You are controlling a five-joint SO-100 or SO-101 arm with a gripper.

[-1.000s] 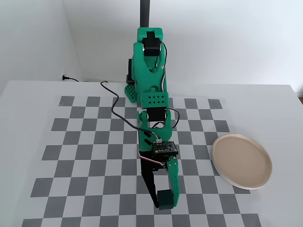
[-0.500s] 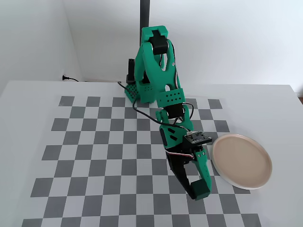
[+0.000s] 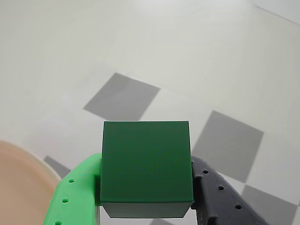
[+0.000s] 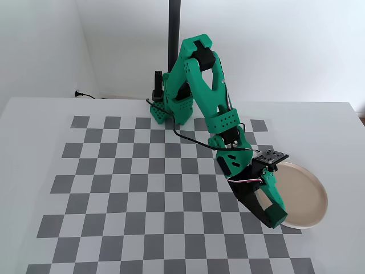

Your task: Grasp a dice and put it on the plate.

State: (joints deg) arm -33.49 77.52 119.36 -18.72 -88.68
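- Dice (image 3: 146, 166) sits pinched between the two fingers, a bright green one on the left and a black one on the right in the wrist view; it is lifted clear of the table, its top face level.
- Gripper (image 4: 275, 220) is clamped on the dice; in the fixed view the cube itself is hard to tell from the green finger tips.
- Plate (image 4: 311, 188) lies at the right side of the checkered mat (image 4: 114, 171) in the fixed view, and the fingers hang over its near left rim. In the wrist view its beige edge shows at the lower left, just beside the green finger.
- Progress, as I judge it: the grasp and lift are done and the carry is nearly finished. What is left is moving a little further over the plate's middle, lowering, and letting go.
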